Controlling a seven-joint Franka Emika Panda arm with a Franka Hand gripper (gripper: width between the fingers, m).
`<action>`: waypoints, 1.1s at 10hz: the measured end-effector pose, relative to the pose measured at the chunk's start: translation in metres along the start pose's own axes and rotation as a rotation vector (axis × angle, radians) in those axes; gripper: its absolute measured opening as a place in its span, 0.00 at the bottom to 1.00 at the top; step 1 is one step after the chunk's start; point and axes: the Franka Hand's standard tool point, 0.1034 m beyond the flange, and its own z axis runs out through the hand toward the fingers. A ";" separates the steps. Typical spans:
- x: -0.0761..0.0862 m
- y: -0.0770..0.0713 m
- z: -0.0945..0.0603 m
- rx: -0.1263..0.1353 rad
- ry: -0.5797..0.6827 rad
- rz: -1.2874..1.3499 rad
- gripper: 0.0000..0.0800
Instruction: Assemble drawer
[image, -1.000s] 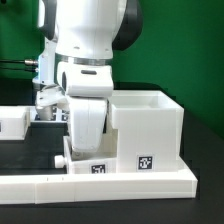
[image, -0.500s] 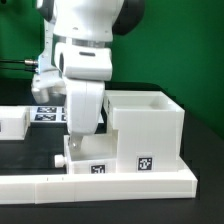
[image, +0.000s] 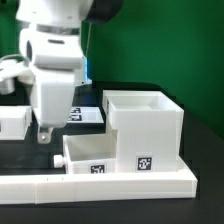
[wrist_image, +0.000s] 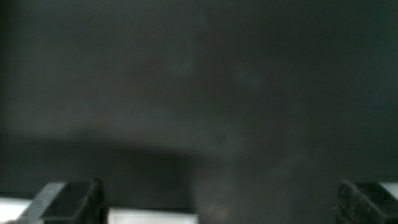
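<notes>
The big white box shell stands on the black table at the exterior view's right, open at the top, with a marker tag on its front. The smaller tray lies against its left side, with its knob pointing to the exterior view's left and a tag on its front. My gripper hangs above the table to the left of the tray, apart from it. In the wrist view my gripper is open and empty over dark table, its fingers wide apart, with a blurred white edge between them.
A low white rail borders the table's front. Another white part sits at the exterior view's far left. The marker board lies behind my arm. Cables run at the back left.
My arm has risen off the tray and moved to the exterior view's left. The tray stays beside the box shell.
</notes>
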 end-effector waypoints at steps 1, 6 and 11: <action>-0.002 -0.001 0.000 0.005 0.002 0.010 0.81; -0.016 0.001 0.014 0.062 0.158 -0.007 0.81; -0.002 0.009 0.024 0.118 0.265 0.080 0.81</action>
